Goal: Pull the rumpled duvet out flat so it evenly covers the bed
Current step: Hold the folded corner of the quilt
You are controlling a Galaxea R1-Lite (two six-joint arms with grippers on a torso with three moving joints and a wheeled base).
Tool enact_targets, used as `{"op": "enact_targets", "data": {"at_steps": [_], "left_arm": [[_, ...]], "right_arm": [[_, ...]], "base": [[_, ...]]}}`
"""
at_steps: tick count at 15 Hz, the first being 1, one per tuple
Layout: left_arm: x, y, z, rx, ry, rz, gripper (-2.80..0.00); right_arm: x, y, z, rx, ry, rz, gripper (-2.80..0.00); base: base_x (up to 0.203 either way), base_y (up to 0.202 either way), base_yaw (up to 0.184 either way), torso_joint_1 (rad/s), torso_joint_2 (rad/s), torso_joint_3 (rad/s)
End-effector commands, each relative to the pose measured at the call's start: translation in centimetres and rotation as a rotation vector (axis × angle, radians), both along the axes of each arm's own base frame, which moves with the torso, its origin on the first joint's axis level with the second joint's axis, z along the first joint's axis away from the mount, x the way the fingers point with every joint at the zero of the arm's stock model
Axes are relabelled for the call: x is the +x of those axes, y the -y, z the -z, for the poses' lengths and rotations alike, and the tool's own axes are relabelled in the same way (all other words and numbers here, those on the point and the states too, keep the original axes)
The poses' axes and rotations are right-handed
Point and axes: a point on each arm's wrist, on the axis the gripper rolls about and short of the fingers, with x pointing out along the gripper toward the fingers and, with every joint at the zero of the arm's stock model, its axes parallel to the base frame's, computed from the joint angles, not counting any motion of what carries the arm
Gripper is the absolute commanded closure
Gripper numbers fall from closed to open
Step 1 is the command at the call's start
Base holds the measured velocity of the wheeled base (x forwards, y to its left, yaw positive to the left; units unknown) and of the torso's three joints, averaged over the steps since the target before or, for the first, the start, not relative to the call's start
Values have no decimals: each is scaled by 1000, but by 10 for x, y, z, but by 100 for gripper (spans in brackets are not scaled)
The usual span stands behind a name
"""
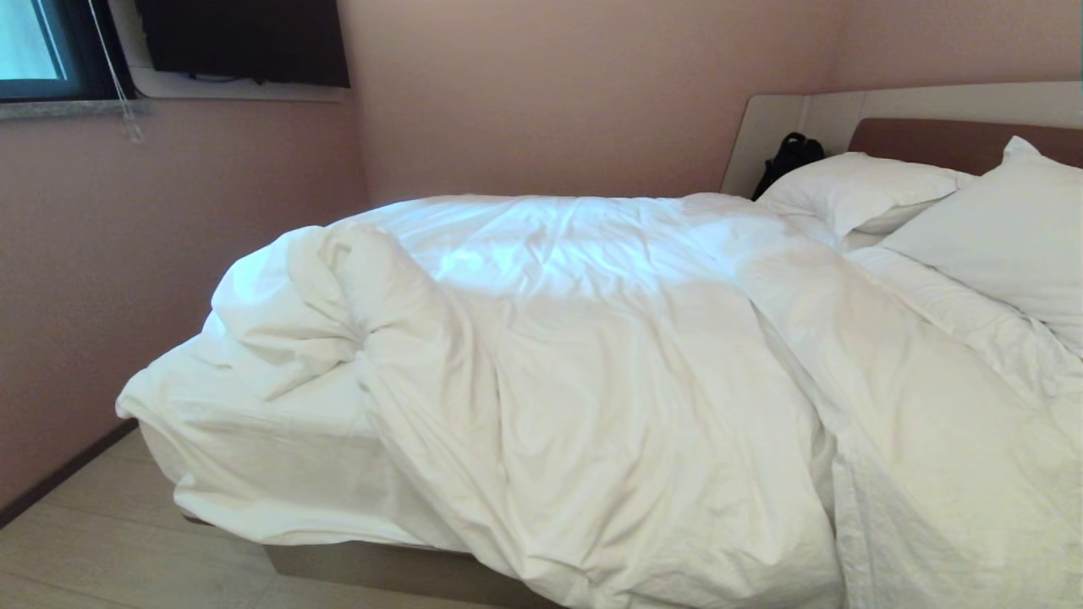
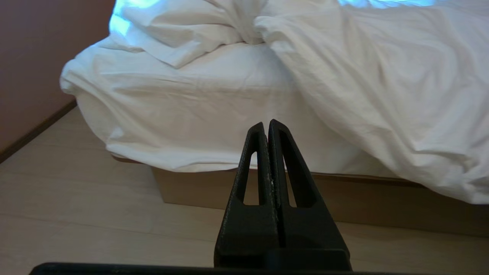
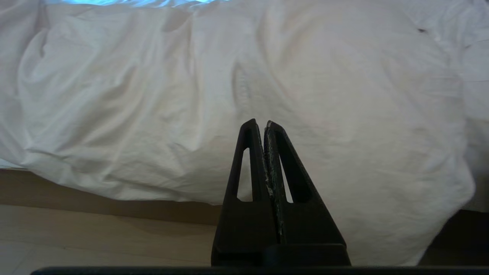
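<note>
The duvet [image 1: 609, 355] lies rumpled across the bed [image 1: 406, 571], bunched into a thick twisted ridge toward the foot corner and spilling over the near side almost to the floor [image 1: 93, 550]; at that foot corner the white mattress sheet [image 1: 279, 457] is left bare, with the tan box base showing beneath it. Two plump pillows [image 1: 998, 245] lean at the head end against the brown headboard [image 1: 948, 139], and a small black bag [image 1: 791, 156] sits in the gap beside the far pillow. A pink wall [image 1: 127, 279] runs close along the foot of the bed; a dark television [image 1: 245, 38] hangs high on it beside a window [image 1: 38, 42]. My left gripper [image 2: 266, 128] hangs over the floor just off the bare corner, its jaws pressed together and empty; my right gripper [image 3: 261, 126] faces the hanging drape of the duvet, its jaws likewise together, gripping nothing.
</note>
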Motion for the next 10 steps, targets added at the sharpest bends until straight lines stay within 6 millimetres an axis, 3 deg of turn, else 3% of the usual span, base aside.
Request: {"op": "enact_targets", "data": {"at_steps": [1,10], "left_arm": [[0,0,0,1,0,0,0],[0,0,0,1,0,0,0]], "right_arm": [[0,0,0,0,0,0,0],[0,0,0,0,0,0,0]], "base": [[0,195,1,3,7,-2],[0,194,0,1,3,0]]}}
